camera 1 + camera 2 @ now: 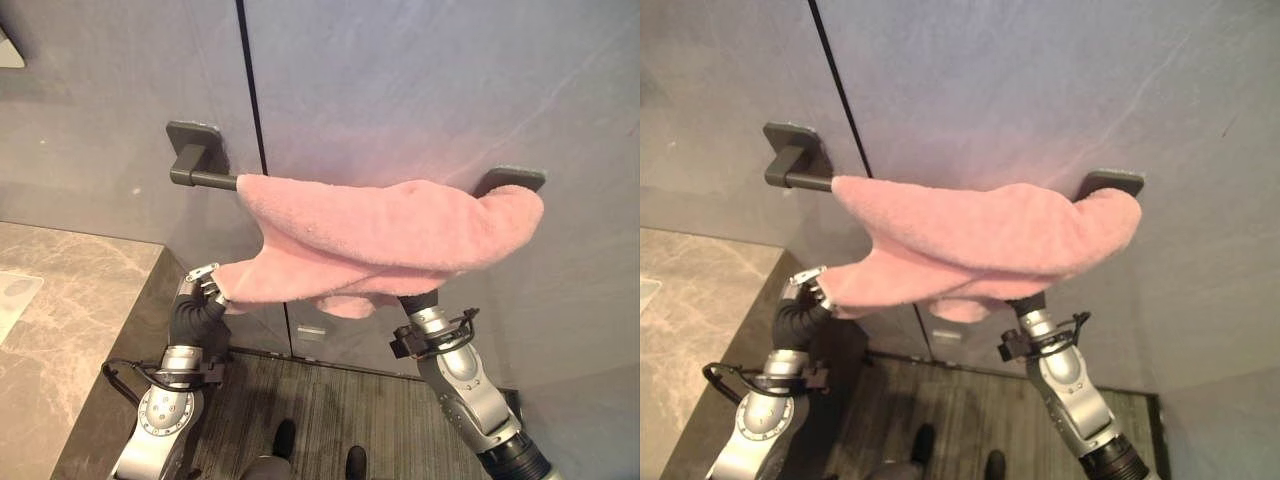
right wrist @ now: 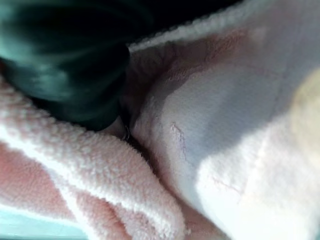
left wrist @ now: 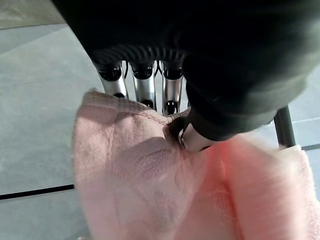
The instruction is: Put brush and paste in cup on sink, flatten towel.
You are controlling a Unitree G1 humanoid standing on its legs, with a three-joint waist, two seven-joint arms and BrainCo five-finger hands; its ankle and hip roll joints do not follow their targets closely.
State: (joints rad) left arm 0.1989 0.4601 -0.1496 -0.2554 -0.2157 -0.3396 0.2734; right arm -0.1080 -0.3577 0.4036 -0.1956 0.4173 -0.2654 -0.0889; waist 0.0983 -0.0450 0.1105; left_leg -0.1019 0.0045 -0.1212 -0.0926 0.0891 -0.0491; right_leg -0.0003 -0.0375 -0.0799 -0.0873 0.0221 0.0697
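A pink towel [image 1: 390, 235] hangs bunched and uneven over a dark wall bar [image 1: 205, 179], sagging lowest in the middle. My left hand [image 1: 200, 290] is at the towel's lower left corner. The left wrist view shows its fingers [image 3: 145, 90] and thumb [image 3: 192, 140] pinching the towel's edge [image 3: 140, 165]. My right hand [image 1: 418, 300] reaches up under the towel's lower right fold, and the cloth [image 2: 210, 125] wraps around it in the right wrist view.
A grey marble counter [image 1: 70, 300] runs along the left, its dark side edge close to my left arm. The bar's right mount [image 1: 510, 178] sits on the grey tiled wall. Dark plank floor [image 1: 330, 400] lies below.
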